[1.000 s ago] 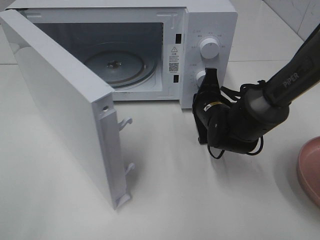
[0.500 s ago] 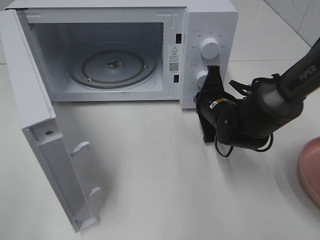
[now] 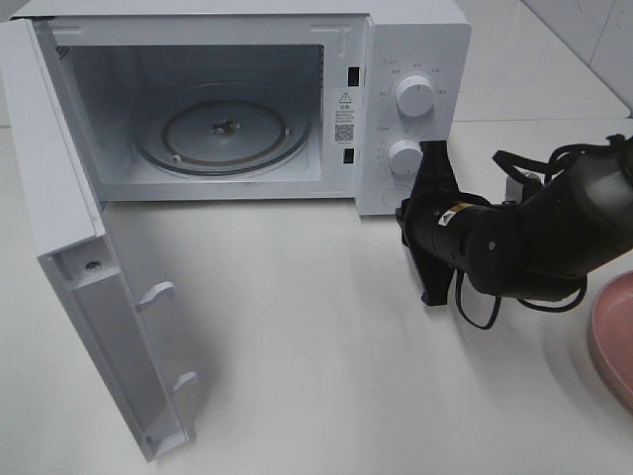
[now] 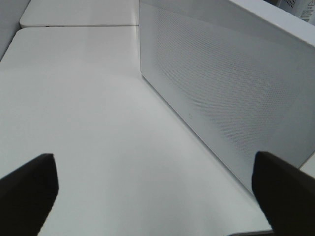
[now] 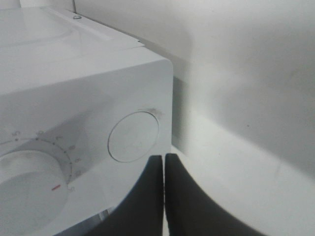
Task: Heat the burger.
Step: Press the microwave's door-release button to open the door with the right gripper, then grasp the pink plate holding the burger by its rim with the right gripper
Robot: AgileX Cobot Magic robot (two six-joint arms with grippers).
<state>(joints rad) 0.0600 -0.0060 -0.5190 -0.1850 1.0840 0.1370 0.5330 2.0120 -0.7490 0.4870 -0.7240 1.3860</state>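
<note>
Microwave door [image 3: 74, 237] swung open; right gripper [image 5: 163, 162] clenched on nothing just beside lower dial [image 3: 405, 156]; left gripper [image 4: 153, 164] released, wide

Pink plate [image 3: 613, 336], seemingly mostly off-frame

One microwave [image 3: 435, 49], two knobs [image 3: 412, 95] [image 3: 404, 156], one glass turntable [image 3: 223, 134], one pink plate [image 3: 613, 336]

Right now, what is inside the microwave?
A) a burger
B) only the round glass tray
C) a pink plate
B: the door stands open, and inside the microwave only the glass tray can be seen.
</note>
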